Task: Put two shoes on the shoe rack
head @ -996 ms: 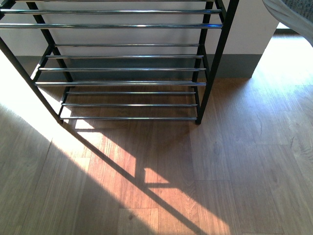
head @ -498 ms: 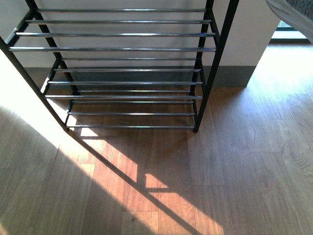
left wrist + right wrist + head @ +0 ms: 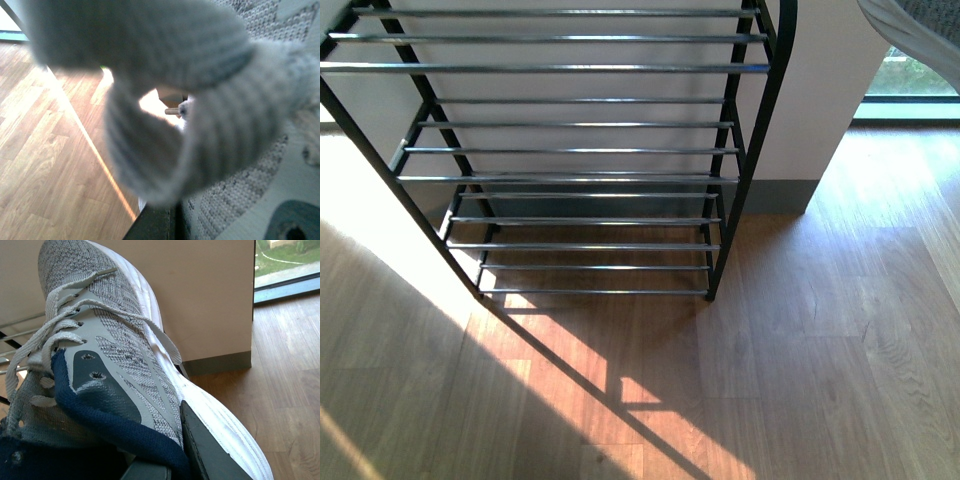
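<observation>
Shoe rack (image 3: 580, 151) stands upper left in my front view, wall (image 3: 820, 110) behind, wood floor (image 3: 820, 350) before it. Right gripper (image 3: 172, 462) pinches one sneaker (image 3: 125, 355) by its navy collar. A second sneaker (image 3: 200, 100) blurs across the left wrist view, so I cannot tell the left gripper (image 3: 157, 225) hold.

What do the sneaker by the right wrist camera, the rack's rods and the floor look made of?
The sneaker: grey knit fabric upper with visible weave, navy knit collar, matte white sole, likely foam or rubber. The rods: shiny silver metal, probably chromed, given bright glints. The floor: matte wood-grain planks; solid wood or laminate, cannot tell.
</observation>
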Available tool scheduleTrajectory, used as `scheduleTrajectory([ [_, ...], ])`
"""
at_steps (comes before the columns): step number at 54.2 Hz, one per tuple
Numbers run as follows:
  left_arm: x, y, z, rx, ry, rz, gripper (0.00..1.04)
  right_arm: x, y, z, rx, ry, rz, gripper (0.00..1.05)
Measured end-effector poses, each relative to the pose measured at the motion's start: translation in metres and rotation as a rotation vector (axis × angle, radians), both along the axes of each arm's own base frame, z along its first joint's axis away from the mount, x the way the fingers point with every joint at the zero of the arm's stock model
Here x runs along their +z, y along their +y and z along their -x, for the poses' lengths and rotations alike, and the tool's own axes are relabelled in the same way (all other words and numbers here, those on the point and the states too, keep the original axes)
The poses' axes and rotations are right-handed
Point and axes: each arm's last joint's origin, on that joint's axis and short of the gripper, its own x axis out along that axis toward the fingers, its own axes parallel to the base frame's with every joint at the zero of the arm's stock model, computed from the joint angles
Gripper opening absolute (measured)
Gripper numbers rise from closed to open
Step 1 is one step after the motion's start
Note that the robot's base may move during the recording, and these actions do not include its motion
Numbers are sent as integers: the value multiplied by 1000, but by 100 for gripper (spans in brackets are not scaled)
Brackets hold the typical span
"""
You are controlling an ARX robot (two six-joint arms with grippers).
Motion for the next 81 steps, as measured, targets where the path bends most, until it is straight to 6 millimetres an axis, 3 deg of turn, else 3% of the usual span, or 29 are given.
scheduleTrajectory([
  [29,0,0,0,0,0,0,3,0,0,0,0,0,0,1],
  [36,0,0,0,1,0,0,3,7,7,-6,141,-92,-47,1],
  [42,0,0,0,-2,0,1,3,12,30,-23,190,32,-109,1],
  [55,0,0,0,0,0,0,3,0,89,-59,193,221,-112,1],
  [68,0,0,0,0,0,0,3,-28,173,-113,169,347,-115,1],
  [81,0,0,0,0,0,0,3,-64,203,-165,59,420,-87,1],
])
